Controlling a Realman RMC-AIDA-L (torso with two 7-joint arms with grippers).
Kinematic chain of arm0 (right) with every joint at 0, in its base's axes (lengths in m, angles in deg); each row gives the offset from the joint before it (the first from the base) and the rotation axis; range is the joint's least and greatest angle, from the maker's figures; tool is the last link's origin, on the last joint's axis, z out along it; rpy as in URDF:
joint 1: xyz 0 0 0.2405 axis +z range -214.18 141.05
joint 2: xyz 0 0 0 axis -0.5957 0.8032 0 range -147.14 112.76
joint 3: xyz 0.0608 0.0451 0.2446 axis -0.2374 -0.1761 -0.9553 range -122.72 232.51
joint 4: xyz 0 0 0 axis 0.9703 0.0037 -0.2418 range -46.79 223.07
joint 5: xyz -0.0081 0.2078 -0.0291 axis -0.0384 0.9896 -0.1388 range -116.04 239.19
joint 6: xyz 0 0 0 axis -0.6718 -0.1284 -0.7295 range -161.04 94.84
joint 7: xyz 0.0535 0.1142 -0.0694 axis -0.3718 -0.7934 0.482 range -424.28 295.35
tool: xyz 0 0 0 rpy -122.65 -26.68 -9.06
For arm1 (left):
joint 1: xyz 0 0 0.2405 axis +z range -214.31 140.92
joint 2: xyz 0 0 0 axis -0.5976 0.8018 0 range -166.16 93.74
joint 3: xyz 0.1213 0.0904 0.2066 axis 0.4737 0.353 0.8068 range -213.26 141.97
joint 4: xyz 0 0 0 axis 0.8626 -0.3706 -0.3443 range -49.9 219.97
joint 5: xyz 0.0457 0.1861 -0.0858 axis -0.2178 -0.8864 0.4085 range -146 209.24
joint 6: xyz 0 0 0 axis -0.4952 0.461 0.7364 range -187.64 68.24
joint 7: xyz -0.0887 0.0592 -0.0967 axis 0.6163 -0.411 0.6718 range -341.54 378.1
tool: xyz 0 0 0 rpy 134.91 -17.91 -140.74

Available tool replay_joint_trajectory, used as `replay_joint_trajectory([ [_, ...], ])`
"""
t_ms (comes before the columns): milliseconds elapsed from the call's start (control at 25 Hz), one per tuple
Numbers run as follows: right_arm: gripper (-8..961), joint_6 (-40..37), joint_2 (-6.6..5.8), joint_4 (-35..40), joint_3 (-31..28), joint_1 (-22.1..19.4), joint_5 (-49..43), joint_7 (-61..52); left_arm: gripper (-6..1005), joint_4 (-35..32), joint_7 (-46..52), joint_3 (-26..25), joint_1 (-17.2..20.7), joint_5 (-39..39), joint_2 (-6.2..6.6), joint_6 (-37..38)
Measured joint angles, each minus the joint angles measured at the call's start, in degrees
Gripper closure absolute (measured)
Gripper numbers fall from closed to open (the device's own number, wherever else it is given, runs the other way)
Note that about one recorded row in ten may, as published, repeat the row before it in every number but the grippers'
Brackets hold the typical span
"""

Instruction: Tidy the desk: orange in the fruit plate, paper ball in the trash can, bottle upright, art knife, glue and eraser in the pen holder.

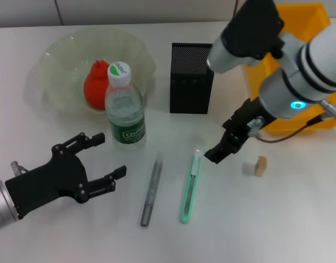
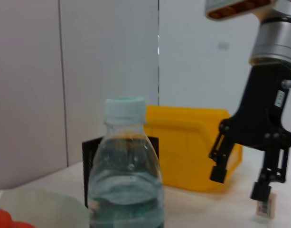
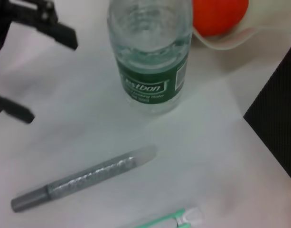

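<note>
A lab-like robot test bench: a bare white tabletop (image 1: pixel 299 219) backed by plain pale wall panels (image 2: pixel 64 85), with a yellow plastic parts bin (image 2: pixel 192 142) standing on it.

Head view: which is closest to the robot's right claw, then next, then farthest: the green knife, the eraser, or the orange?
From the right claw:
1. Green art knife, its top end just beside the claw, toward the robot's left.
2. Eraser, on the claw's other side, a little farther.
3. Orange, far across in the fruit plate.
</note>
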State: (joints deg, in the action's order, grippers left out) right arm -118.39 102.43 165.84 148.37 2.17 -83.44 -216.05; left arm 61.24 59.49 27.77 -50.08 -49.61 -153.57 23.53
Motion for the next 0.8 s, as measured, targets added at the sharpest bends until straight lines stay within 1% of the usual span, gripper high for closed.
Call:
replay_joint_trajectory([
  [40,132,0.0,0.0,0.0,0.0,0.0,0.0,0.0,181,0.0,0.0,0.0,0.0,-0.2,0.0,0.0],
  [80,132,1.1,0.0,-1.9,1.1,1.1,0.1,-0.8,170,0.0,-0.1,0.1,0.0,-0.5,0.01,-0.1],
  [120,132,1.1,0.0,-1.9,1.1,1.1,0.1,-0.8,170,0.0,-0.1,0.1,0.0,-0.5,0.01,-0.1],
  [280,132,3.9,0.03,-5.0,4.2,2.4,0.1,-3.1,170,-0.2,-0.2,0.4,0.4,-0.7,0.03,0.2],
  [560,132,6.0,0.15,-7.0,6.2,3.3,0.5,-4.7,170,-0.6,-0.5,-0.1,1.2,-2.9,0.25,1.6],
  [800,131,9.6,0.27,-9.6,9.3,4.4,1.6,-6.5,170,-0.7,-0.6,-0.1,1.5,-3.7,0.45,2.3],
])
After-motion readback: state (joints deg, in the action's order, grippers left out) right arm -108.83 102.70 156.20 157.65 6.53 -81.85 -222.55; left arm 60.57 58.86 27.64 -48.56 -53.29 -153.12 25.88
